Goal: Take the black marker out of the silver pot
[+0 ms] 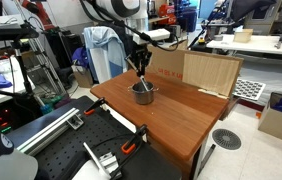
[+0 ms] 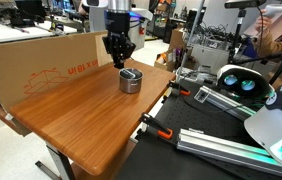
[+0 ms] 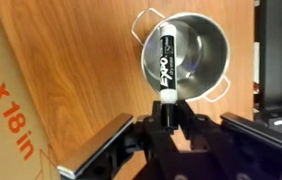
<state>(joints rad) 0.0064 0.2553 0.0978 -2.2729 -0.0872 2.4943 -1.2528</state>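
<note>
In an exterior view the gripper [image 1: 138, 68] hangs just above the silver pot [image 1: 143, 93] on the desk [image 1: 186, 115]; the marker is small but visible.

In an exterior view the gripper [image 2: 118, 57] hides its jaws above the pot [image 2: 130, 81].

The wrist view shows the gripper [image 3: 166, 118] clamped on the black end of the black marker [image 3: 165, 55], which crosses the pot's [image 3: 217, 50] left rim. Whether the marker touches the pot is unclear.
</note>
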